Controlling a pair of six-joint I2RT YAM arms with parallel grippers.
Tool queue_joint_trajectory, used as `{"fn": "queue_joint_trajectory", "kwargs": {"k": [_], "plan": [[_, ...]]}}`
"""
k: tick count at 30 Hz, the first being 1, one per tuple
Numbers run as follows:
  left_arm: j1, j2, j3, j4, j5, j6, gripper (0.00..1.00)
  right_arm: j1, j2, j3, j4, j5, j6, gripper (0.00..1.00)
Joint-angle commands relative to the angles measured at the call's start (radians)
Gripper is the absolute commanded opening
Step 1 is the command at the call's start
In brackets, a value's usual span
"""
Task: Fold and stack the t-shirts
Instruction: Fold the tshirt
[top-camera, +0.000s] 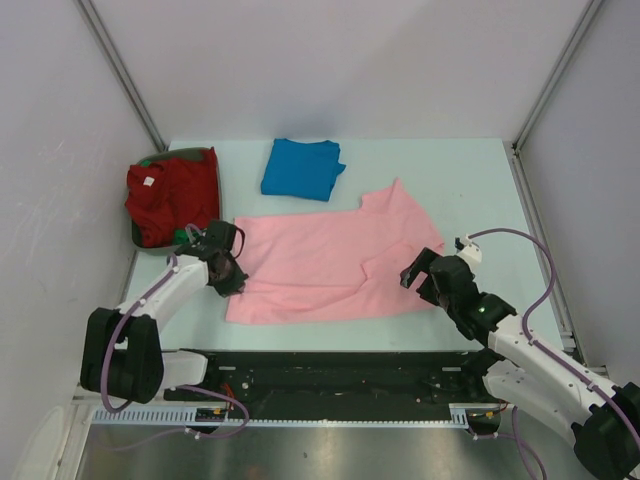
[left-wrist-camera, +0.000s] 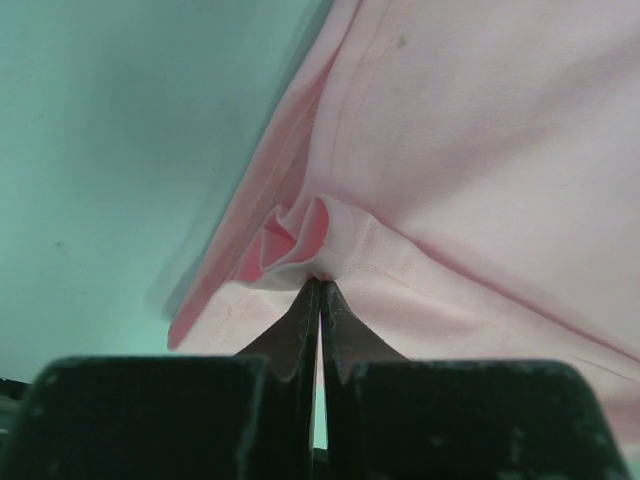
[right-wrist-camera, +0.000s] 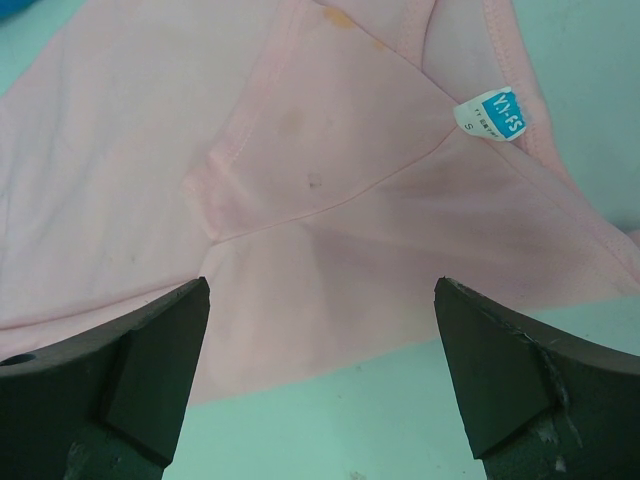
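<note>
**Q:** Position of the pink cotton t-shirt (top-camera: 320, 265)?

**A:** Flat, mid pale-green surface (top-camera: 470, 180). The left gripper (left-wrist-camera: 320, 288) is clamped on its left hem, likely for a fold. The right gripper (right-wrist-camera: 322, 300) hangs wide, empty, above the collar end.

**Q:** Obstructions?

**A:** Red garment heap (top-camera: 170, 195) in a dark tray (top-camera: 143, 240) beside the left gripper; folded blue t-shirt (top-camera: 300, 168) beyond.

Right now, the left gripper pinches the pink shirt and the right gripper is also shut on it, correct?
Not quite. The left gripper does pinch the pink shirt, but the right gripper is open, its jaws wide apart above the fabric, holding nothing. The right wrist view shows this.
</note>
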Motion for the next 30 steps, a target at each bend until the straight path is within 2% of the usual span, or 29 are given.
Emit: {"fn": "queue_joint_trajectory", "kwargs": {"k": [1,5,7,10,12,22,25,28,30], "plan": [[-0.005,0.014,-0.038,0.021,-0.024,-0.033,0.04,-0.005,-0.011,0.000,-0.008,0.005,-0.008,1.00],[-0.004,0.006,-0.052,0.027,-0.038,-0.040,0.08,-0.007,-0.024,-0.001,-0.017,0.015,-0.017,1.00],[-0.004,-0.003,-0.050,0.020,-0.045,-0.042,0.19,-0.007,-0.024,0.000,-0.017,0.015,-0.017,1.00],[-0.004,-0.012,-0.043,0.009,-0.053,-0.042,0.24,-0.009,-0.017,0.000,-0.014,0.013,-0.014,1.00],[-0.002,-0.012,-0.038,-0.002,-0.064,-0.043,0.32,-0.009,-0.014,0.000,-0.014,0.012,-0.013,1.00],[0.065,0.003,-0.070,0.021,-0.085,-0.010,0.29,-0.009,-0.040,0.000,-0.050,0.028,-0.019,1.00],[0.073,-0.034,-0.055,0.019,-0.079,-0.002,0.28,-0.015,-0.065,0.005,-0.050,0.054,-0.048,1.00],[0.073,-0.109,-0.015,0.009,-0.058,-0.001,0.32,-0.057,-0.059,0.040,-0.013,0.056,-0.106,1.00],[0.073,-0.141,0.025,0.007,-0.036,0.013,0.38,-0.097,-0.019,0.074,0.022,0.003,-0.143,1.00]]}}
